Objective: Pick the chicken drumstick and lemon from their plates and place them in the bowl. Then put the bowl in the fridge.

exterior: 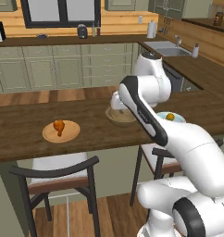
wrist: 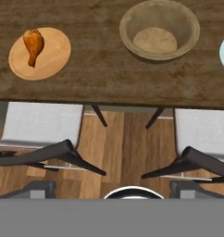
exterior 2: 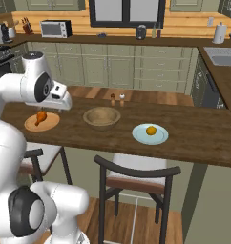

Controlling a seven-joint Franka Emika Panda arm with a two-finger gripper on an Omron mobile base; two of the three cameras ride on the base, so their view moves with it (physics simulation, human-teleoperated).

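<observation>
Two foods wait on their plates: the chicken drumstick on the wooden plate, the lemon beside the empty bowl. Gripper spread wide (nothing held); descending onto the drumstick likely comes next.

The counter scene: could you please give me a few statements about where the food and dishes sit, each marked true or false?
1. The chicken drumstick lies on the flat wooden plate. True.
2. The lemon is already inside the bowl. False: it sits on the pale teal plate, and the bowl holds nothing.
3. The bowl stands on the counter between the two plates. True.
4. The gripper is closed on the drumstick. False: the drumstick rests untouched on its plate, apart from the hand.
5. Two chairs stand beside the counter, below its edge. True.
</observation>
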